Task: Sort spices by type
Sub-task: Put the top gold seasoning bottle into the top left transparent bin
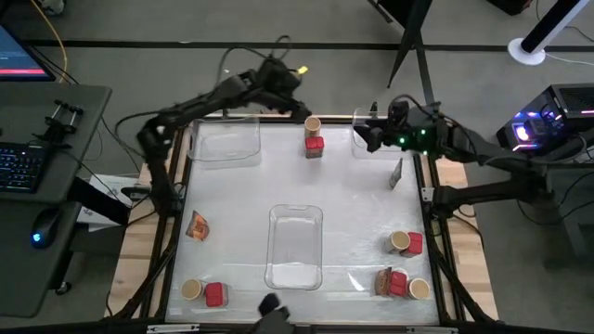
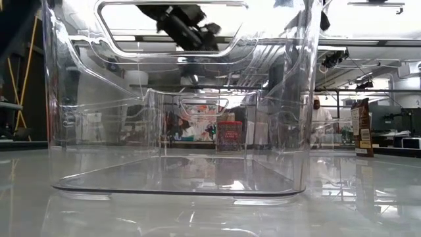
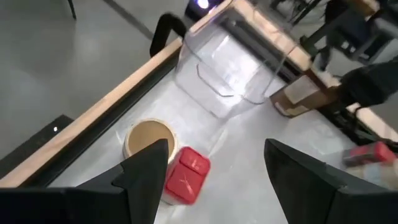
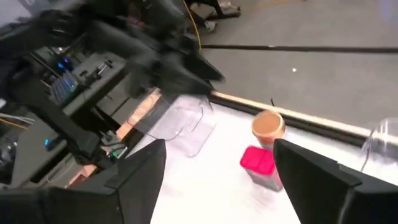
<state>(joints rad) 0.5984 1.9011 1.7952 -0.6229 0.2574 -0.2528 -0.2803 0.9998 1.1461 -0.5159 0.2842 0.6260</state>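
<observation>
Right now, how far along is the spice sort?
Nothing looks sorted: the centre tray holds nothing, and jars, red boxes and packets sit mixed around it. In hand: left gripper, open, hovers over the jar and red box; right gripper is open. All the sorting remains.

- High view: overhead cam, faces straight down, far enough to take in whole table (image 1: 306,199) w/ both arms.
- Low view: cam at tabletop height, faces level across table, v. close to middle clear tray (image 2: 177,99); looks through it to room behind.
- Left wrist view: on left arm, angled down past own fingers (image 3: 146,171), close to tan-lid jar (image 3: 148,138) & red box (image 3: 185,174).
- Right wrist view: on right arm, angled down, farther off; shares same jar (image 4: 268,125) & box (image 4: 258,159) w/ left wrist & high views.
</observation>
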